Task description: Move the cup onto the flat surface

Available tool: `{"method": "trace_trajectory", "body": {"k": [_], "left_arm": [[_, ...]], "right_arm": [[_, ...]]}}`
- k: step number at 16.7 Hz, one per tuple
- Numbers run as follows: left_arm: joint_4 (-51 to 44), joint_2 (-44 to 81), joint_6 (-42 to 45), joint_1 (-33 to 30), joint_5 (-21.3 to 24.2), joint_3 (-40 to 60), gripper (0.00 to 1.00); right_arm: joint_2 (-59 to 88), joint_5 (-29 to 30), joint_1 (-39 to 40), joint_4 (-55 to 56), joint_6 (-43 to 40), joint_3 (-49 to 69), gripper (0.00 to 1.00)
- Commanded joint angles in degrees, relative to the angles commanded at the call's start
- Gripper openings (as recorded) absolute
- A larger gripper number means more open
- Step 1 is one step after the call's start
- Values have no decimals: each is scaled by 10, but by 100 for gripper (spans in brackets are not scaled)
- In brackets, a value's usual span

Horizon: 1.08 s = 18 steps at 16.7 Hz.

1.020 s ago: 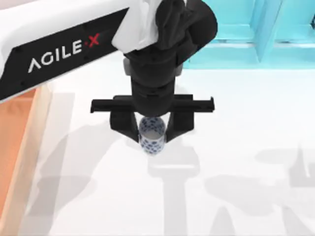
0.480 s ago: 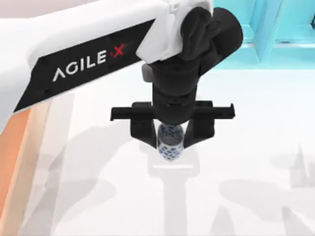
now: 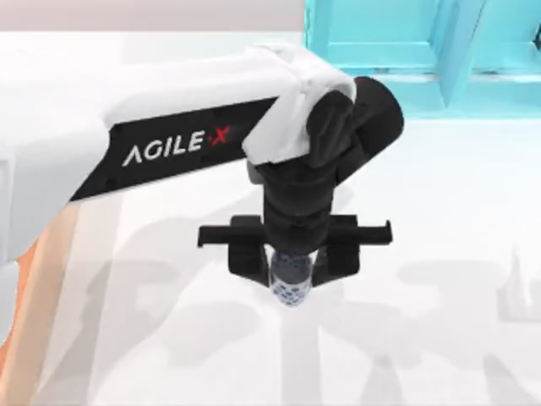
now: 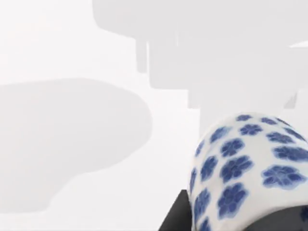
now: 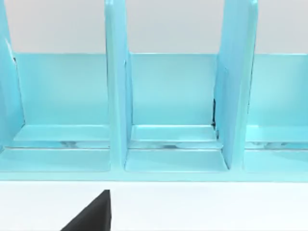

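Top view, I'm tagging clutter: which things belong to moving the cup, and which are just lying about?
In the job:
- cup
- left hand, closed on the cup
- white tabletop

Lying about:
- turquoise shelf unit
- wooden tray, at the left edge

White, black, blue and turquoise

The cup (image 3: 290, 283) was white with blue flower speckles; the left pincer (image 3: 292, 264) was black on a white arm; the surface (image 3: 439, 220) was plain white with grey shadows; the shelf unit (image 3: 423, 51), upper right, was turquoise; the tray (image 3: 21, 279), lower left, was orange-brown.

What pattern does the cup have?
Blue flowers on white; the cup shows best in the left wrist view.
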Motion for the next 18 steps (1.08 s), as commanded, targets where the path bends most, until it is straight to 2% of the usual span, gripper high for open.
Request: {"method": "trace_trajectory", "body": {"k": [3,16,18], "left_arm": [[0,0,0,0,0,0,0],[0,0,0,0,0,0,98],[0,0,0,0,0,0,100]], "right_arm": [[0,0,0,0,0,0,100],[0,0,0,0,0,0,100],[0,0,0,0,0,0,100]]}}
